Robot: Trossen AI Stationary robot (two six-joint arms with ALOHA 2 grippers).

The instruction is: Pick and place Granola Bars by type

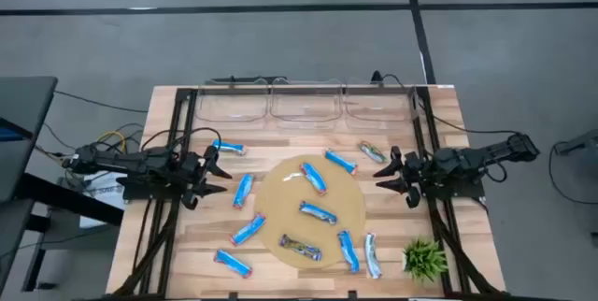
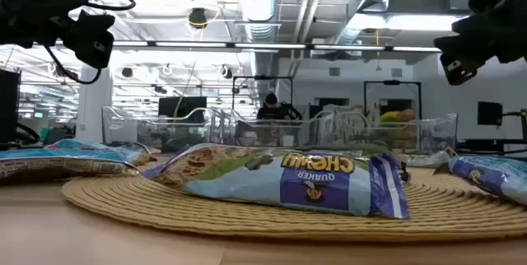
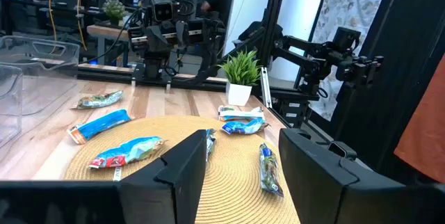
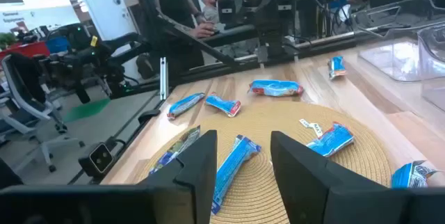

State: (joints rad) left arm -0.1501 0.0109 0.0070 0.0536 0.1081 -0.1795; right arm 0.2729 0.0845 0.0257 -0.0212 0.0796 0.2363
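Granola Bars lie flat on and around a round woven mat [image 1: 308, 212]. Blue bars sit on the mat [image 1: 314, 178] [image 1: 318, 213] and on the wood to its left [image 1: 244, 190] [image 1: 248, 231]. A dark bar [image 1: 300, 248] lies at the mat's near edge. Silvery-green bars lie at the right [image 1: 371, 152] [image 1: 373, 255]. My left gripper [image 1: 217, 178] hovers open at the mat's left side, pointing toward it, with nothing between its fingers [image 3: 188, 165]. My right gripper [image 1: 388, 175] hovers open at the mat's right side, also holding nothing [image 4: 243, 161].
Three clear plastic bins [image 1: 308, 105] stand along the table's far edge. A small green plant [image 1: 425, 259] stands at the near right corner. Black frame posts [image 1: 182, 133] [image 1: 425, 133] run along both table sides.
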